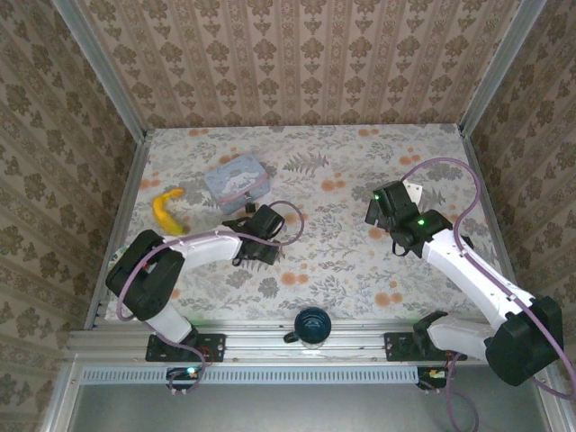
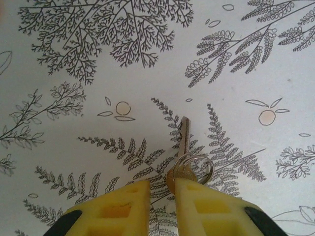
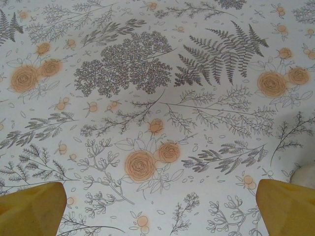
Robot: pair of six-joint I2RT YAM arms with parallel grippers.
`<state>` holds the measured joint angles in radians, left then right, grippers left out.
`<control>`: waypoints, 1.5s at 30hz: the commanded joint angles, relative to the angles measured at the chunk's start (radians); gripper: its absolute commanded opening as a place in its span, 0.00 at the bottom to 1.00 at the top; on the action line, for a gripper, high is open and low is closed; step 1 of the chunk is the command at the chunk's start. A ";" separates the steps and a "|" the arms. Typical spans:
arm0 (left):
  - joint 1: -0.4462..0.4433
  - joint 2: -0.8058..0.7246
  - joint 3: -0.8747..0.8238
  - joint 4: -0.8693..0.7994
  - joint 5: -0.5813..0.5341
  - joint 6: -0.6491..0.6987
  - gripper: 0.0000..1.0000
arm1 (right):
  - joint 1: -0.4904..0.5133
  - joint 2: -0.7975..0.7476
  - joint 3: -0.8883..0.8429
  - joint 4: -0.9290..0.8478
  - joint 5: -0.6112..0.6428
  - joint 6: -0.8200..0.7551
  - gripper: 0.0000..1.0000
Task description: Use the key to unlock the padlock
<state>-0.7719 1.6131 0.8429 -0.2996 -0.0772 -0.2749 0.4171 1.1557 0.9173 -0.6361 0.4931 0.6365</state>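
Yellow padded fingers of the left gripper stand close together at the bottom of the left wrist view, with only a narrow strip of cloth showing between them. The round bow of the key sits at the tip of the finger on the picture's right. Its blade lies flat on the cloth and points straight away from the gripper. A thin metal ring loops through the bow and lies just beside it. Whether the fingers actually pinch the key or only flank it, I cannot tell.

From above, the left gripper hangs low over the floral tablecloth, just beside the near edge of the pale blue tin. A banana lies to the left of the tin, apart from it. The padlock is too small to pick out with certainty from above.

The right gripper is well apart from the left, over the right half of the table. In its own wrist view the right gripper has its ochre fingers spread wide, with bare patterned cloth between them. A dark blue mug stands at the near edge of the table, between the two arm bases.
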 commanded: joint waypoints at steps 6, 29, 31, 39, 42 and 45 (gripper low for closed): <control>-0.001 0.006 0.031 0.014 0.066 -0.002 0.21 | 0.006 0.007 0.032 -0.030 0.011 0.019 1.00; 0.024 0.047 0.032 0.078 0.116 -0.012 0.24 | 0.006 0.015 0.034 -0.035 0.013 0.022 1.00; 0.023 0.054 0.029 0.083 0.118 -0.015 0.24 | 0.006 0.016 0.035 -0.034 0.013 0.022 1.00; 0.024 0.068 0.021 0.099 0.141 -0.030 0.13 | 0.006 0.017 0.034 -0.036 0.012 0.024 1.00; 0.017 0.053 0.022 0.097 0.146 -0.039 0.08 | 0.006 0.011 0.031 -0.036 0.010 0.025 1.00; 0.010 0.030 0.022 0.102 0.148 -0.048 0.03 | 0.006 0.004 0.024 -0.034 0.010 0.026 1.00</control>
<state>-0.7532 1.6627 0.8581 -0.1848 0.0540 -0.3096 0.4171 1.1755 0.9249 -0.6369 0.4931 0.6369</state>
